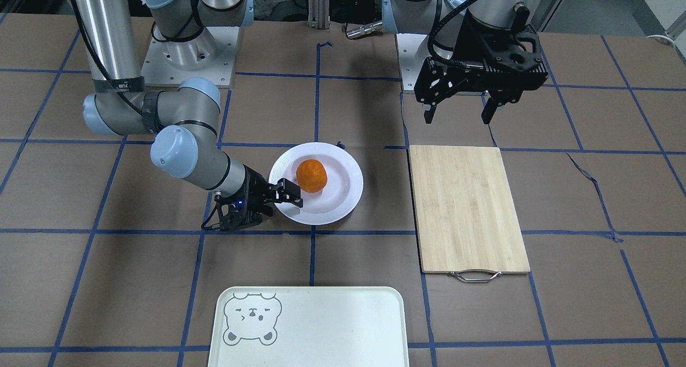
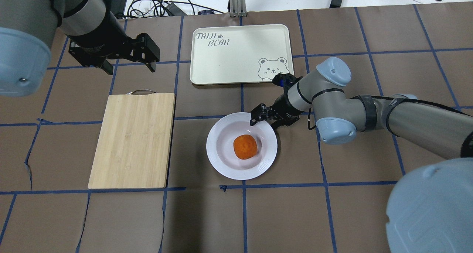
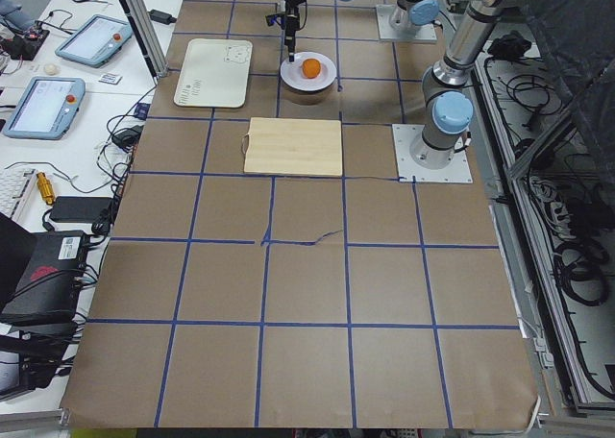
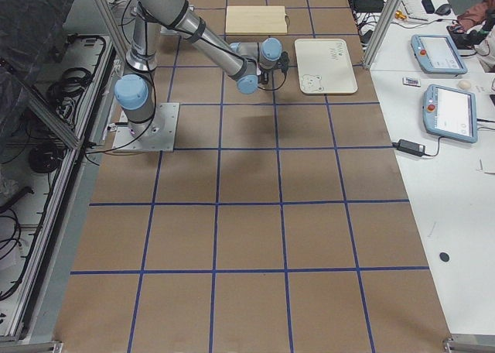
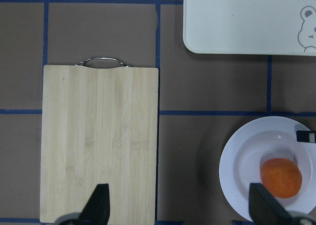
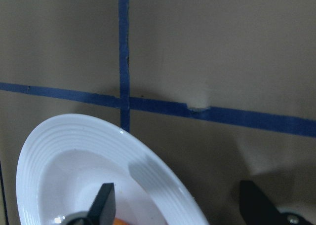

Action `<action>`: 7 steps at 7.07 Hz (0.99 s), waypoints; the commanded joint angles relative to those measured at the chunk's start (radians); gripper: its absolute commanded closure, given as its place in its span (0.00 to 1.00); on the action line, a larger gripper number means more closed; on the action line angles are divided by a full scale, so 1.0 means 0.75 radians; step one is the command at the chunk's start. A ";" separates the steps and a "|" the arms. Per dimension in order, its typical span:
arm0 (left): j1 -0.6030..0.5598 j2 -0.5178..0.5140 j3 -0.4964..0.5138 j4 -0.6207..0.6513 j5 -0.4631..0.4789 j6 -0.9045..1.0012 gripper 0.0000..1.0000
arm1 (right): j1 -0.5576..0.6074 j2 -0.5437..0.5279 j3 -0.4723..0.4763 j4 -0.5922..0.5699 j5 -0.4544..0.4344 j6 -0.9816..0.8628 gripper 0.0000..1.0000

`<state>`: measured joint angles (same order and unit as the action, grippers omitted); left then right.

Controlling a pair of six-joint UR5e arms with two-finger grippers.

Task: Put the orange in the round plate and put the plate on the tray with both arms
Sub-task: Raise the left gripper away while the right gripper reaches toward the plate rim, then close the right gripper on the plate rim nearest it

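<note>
One orange (image 2: 245, 147), bright with a dimpled peel, sits mid-plate (image 2: 216, 160), just in front of the right gripper (image 2: 265, 120), whose fingers are apart, straddling the rim. Tray (image 2: 229, 57) lies just behind that gripper. Left gripper (image 2: 128, 66) hovers spread wide over the cutting board (image 2: 133, 140).

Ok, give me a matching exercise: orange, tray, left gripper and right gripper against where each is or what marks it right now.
1 orange
2 tray
3 left gripper
4 right gripper

A open, raised, holding nothing
B open, fingers either side of the round plate's rim
C lying in the plate's sunken centre
D bear drawing in one corner

Pairs: 1-C, 2-D, 3-A, 4-B.
</note>
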<state>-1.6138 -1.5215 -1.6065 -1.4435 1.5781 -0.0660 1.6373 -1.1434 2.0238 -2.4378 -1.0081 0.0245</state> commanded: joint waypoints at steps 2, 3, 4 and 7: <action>0.000 0.002 -0.004 -0.002 -0.010 0.000 0.00 | 0.032 0.001 0.005 -0.002 0.000 0.047 0.18; 0.000 0.002 -0.004 -0.002 -0.010 0.000 0.00 | 0.032 0.001 0.005 0.000 0.000 0.045 0.38; 0.002 0.002 -0.006 -0.002 -0.008 0.000 0.00 | 0.032 0.001 0.005 0.002 -0.004 0.045 0.68; 0.002 0.004 -0.008 -0.002 -0.004 0.000 0.00 | 0.032 -0.011 -0.005 -0.006 -0.006 0.031 1.00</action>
<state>-1.6123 -1.5198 -1.6119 -1.4450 1.5740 -0.0659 1.6614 -1.1460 2.0247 -2.4411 -1.0118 0.0491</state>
